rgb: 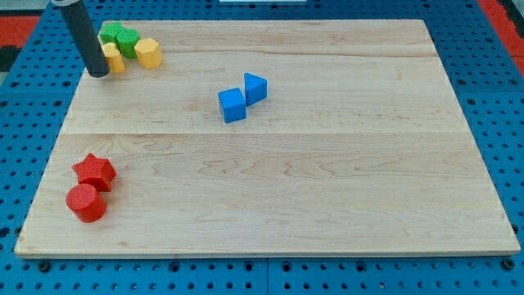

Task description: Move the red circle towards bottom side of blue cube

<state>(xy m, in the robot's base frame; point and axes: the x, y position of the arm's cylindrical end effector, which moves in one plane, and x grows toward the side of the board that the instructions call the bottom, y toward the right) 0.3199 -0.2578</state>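
The red circle (86, 202) lies near the board's bottom left corner, touching a red star (95, 171) just above it. The blue cube (232, 105) sits in the upper middle of the board, with a blue triangular block (255, 88) touching its upper right side. My tip (98, 72) is at the view's top left, far above the red circle and far left of the blue cube, right beside a yellow block (114, 58).
At the top left stand two green blocks (110, 34) (127, 40) and a yellow hexagonal block (148, 52). The wooden board (327, 180) rests on a blue perforated base (499, 123).
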